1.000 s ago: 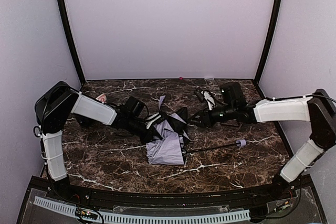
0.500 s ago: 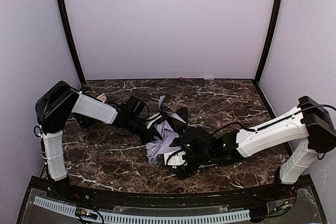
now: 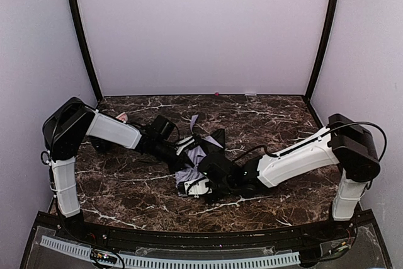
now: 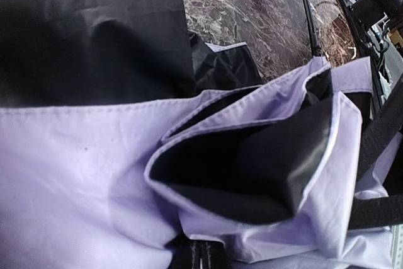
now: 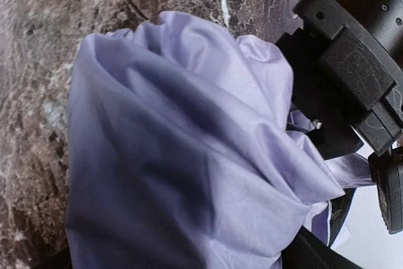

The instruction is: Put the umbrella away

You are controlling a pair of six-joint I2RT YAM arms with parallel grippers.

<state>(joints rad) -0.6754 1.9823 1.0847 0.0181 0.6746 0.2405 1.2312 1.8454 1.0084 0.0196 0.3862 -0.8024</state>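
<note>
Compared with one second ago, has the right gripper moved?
Yes. The right gripper has swung left and nearer, away from the right corner post, and is now at the near edge of the umbrella.

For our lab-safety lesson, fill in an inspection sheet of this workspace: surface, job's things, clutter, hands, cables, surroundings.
Surface: dark marble-patterned table with white veins.
Job's things: umbrella lies crumpled mid-table, lavender canopy folded with black underside showing; not yet put away.
Clutter: small pink-red thing behind the left arm, mostly hidden.
Hands: left hand and right hand are both at the canopy; the left is shut, the right mostly open.
Cables: black cable arcs by the right arm's upper joint.
Surroundings: plain pale walls, black corner posts.
</note>
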